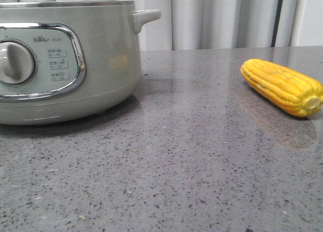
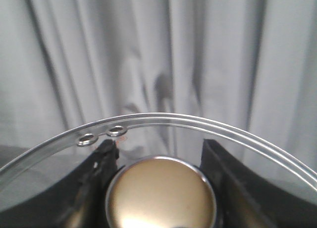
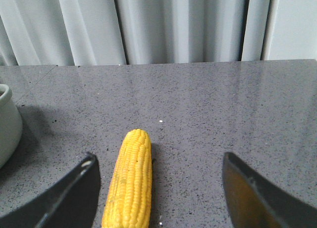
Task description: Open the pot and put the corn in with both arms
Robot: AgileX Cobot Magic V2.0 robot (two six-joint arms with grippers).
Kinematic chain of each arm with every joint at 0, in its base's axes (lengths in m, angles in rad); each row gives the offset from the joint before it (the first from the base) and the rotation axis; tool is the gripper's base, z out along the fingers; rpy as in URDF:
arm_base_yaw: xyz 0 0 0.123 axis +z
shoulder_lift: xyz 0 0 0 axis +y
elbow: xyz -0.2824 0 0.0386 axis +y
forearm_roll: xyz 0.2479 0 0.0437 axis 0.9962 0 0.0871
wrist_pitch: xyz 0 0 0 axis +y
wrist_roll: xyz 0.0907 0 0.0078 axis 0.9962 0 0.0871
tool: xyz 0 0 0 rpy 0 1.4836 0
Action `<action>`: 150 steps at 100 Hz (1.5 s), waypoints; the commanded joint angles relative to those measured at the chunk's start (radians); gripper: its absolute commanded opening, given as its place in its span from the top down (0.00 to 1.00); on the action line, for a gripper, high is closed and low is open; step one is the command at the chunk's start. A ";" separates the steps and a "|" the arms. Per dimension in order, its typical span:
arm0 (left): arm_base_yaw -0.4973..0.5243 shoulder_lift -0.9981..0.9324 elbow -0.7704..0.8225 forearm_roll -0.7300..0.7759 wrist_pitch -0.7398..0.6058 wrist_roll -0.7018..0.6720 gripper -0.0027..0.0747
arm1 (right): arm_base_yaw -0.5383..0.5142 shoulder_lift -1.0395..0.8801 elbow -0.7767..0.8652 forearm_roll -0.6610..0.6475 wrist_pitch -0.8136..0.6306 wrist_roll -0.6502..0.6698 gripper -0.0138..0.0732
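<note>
Left gripper (image 2: 161, 161) clamps the knob (image 2: 161, 196) of a glass lid (image 2: 257, 143), seemingly lifted clear of the pot (image 1: 101, 60), and could slip; right gripper (image 3: 158, 188) gapes around the corn (image 3: 130, 181) on the table (image 1: 192, 156), off-centre, so it may roll.

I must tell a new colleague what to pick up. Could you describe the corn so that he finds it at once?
Start at the large grey-green pot on the left of the speckled grey table. Look far right, well apart from it: the corn lies there on its side. It is the only bright yellow thing, small, with kernel rows.
</note>
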 commanded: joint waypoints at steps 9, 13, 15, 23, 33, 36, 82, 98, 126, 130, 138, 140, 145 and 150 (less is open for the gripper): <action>0.074 -0.033 0.079 -0.010 -0.174 -0.004 0.82 | -0.006 0.012 -0.036 -0.010 -0.071 -0.004 0.31; 0.085 -0.033 0.123 -0.010 -0.203 -0.004 0.82 | -0.006 0.012 -0.036 -0.010 -0.071 -0.004 0.31; 0.091 -0.033 0.147 -0.012 -0.218 -0.004 0.82 | -0.006 0.012 -0.036 -0.010 -0.071 -0.004 0.31; 0.107 -0.033 0.236 -0.058 -0.268 -0.004 0.82 | -0.006 0.012 -0.036 -0.010 -0.071 -0.004 0.31; 0.118 -0.033 0.355 -0.111 -0.344 -0.004 0.82 | -0.006 0.010 -0.036 -0.010 -0.069 -0.004 0.31; 0.117 -0.033 0.384 -0.115 -0.377 -0.004 0.82 | -0.006 0.010 -0.036 -0.010 -0.069 -0.004 0.31; 0.117 -0.031 0.638 -0.117 -0.542 -0.004 0.81 | -0.004 0.008 -0.036 -0.010 -0.069 -0.004 0.31; 0.117 -0.031 0.685 -0.117 -0.551 -0.004 0.81 | -0.004 0.008 -0.036 -0.010 -0.069 -0.004 0.31; 0.109 -0.031 0.708 -0.117 -0.559 -0.004 0.81 | -0.004 0.008 -0.036 -0.010 -0.069 -0.004 0.31; 0.101 -0.031 0.708 -0.117 -0.559 -0.004 0.81 | -0.004 0.008 -0.036 -0.010 -0.069 -0.004 0.31; 0.092 -0.031 0.708 -0.113 -0.559 -0.004 0.81 | -0.004 0.008 -0.036 -0.010 -0.069 -0.004 0.31; 0.092 -0.031 0.708 -0.113 -0.557 -0.004 0.80 | -0.004 0.008 -0.036 -0.010 -0.069 -0.004 0.31; 0.092 -0.027 0.708 -0.113 -0.557 -0.004 0.77 | -0.002 0.008 -0.036 -0.010 -0.069 -0.004 0.31; 0.092 -0.017 0.708 -0.113 -0.557 -0.004 0.73 | -0.002 0.008 -0.036 -0.010 -0.069 -0.004 0.31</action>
